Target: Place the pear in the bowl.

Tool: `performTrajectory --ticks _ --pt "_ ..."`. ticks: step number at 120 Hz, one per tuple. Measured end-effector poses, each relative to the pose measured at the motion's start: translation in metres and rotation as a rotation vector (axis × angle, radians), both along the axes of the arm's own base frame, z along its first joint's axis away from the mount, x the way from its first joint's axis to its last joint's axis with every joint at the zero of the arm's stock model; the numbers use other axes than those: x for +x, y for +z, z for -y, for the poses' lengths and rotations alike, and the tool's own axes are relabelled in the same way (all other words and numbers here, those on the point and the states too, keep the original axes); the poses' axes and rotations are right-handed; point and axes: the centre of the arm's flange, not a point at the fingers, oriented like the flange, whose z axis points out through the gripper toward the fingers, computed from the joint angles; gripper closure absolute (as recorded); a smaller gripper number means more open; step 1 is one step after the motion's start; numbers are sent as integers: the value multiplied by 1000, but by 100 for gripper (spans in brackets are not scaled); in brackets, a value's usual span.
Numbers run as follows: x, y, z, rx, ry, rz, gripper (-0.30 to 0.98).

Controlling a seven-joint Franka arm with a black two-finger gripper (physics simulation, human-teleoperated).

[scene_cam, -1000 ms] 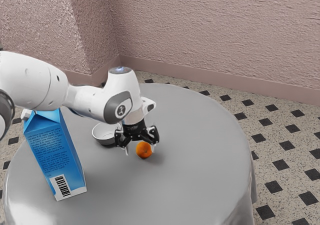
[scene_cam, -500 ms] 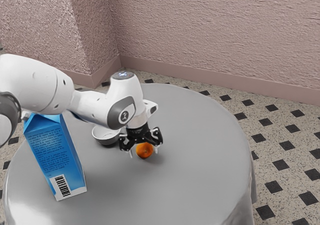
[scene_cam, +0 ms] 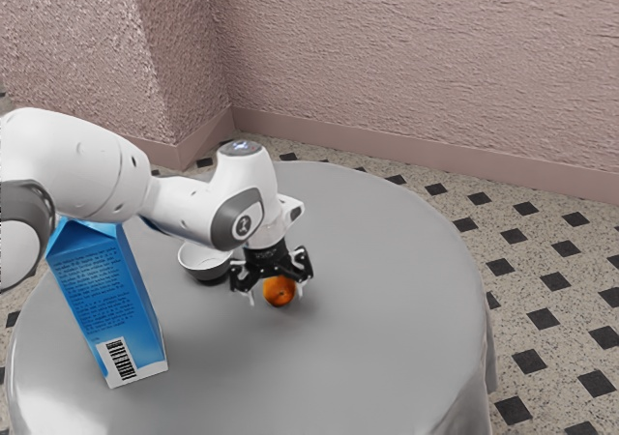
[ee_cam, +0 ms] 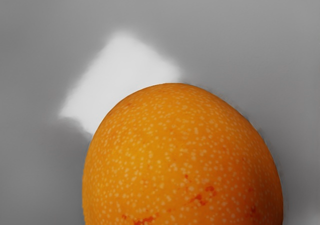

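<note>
My gripper (scene_cam: 277, 296) is low over the table in the exterior view, open, its two fingers spread on either side of the round orange fruit (scene_cam: 280, 292), the pear of the task. A gap shows between the fruit and the finger on the exterior view's left. The fruit rests on the table, its top partly hidden by the hand. In the wrist view the speckled orange pear (ee_cam: 182, 160) lies close under the hand. The white bowl (scene_cam: 201, 262) stands just beyond the gripper, toward the exterior view's left, partly covered by the arm and hand.
A tall blue carton (scene_cam: 108, 304) stands at the exterior view's left, near the arm. The round table (scene_cam: 387, 329) has a grey cloth, and its edge curves around at the exterior view's right. Pinkish walls rise behind.
My hand has shifted slightly toward the exterior view's right and come lower around the fruit. Fruit, bowl and carton have stayed where they were.
</note>
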Motion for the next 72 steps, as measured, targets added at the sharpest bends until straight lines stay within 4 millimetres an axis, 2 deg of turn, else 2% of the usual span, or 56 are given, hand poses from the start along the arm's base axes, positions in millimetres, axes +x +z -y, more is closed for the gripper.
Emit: performTrajectory --ticks 20,45,72 --pt "1 -2 0 0 3 -4 2" --pt "1 -1 0 -1 6 -3 23" --pt "2 0 0 0 7 1 31"
